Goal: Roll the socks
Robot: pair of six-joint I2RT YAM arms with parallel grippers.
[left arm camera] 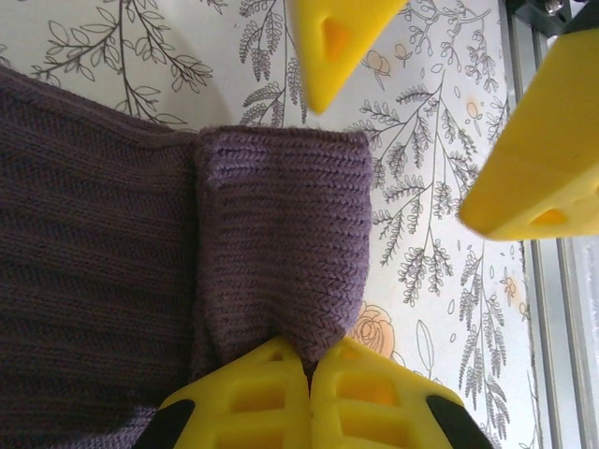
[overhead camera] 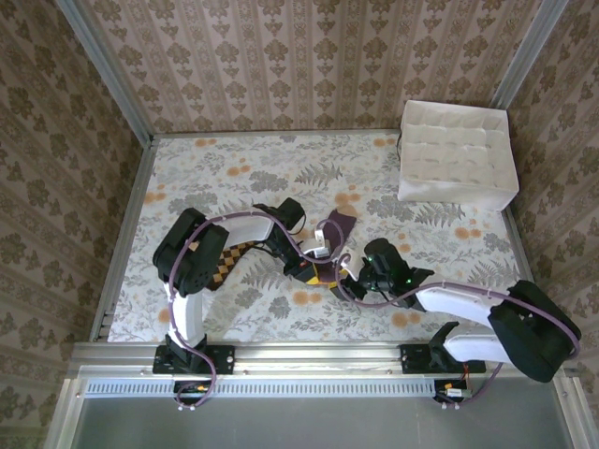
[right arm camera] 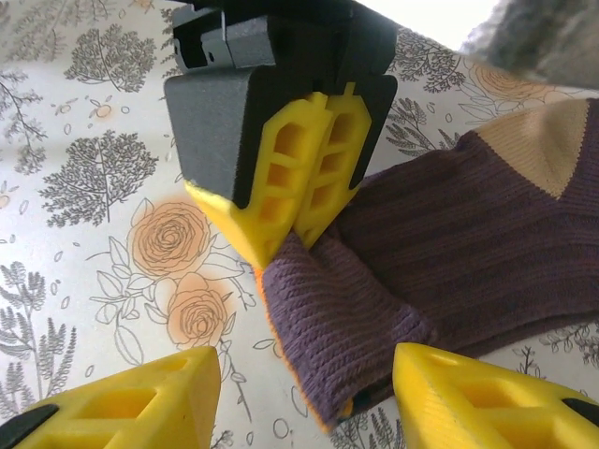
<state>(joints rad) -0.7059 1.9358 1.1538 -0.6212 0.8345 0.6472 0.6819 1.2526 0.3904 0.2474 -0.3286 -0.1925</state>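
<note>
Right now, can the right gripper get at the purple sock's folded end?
Probably yes: the right gripper is open, and the folded end of the purple sock lies between its fingers; the left gripper pinches it just beyond.

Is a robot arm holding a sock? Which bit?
Yes. Jaws of the left gripper pinch the folded end of the purple sock. The right gripper is open, holding nothing.

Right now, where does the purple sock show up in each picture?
Top view: purple sock mid-table, between both arms.
Left wrist: purple sock at left and centre.
Right wrist: purple sock at right.
Shared landmark: the left hand pinching its folded edge.
</note>
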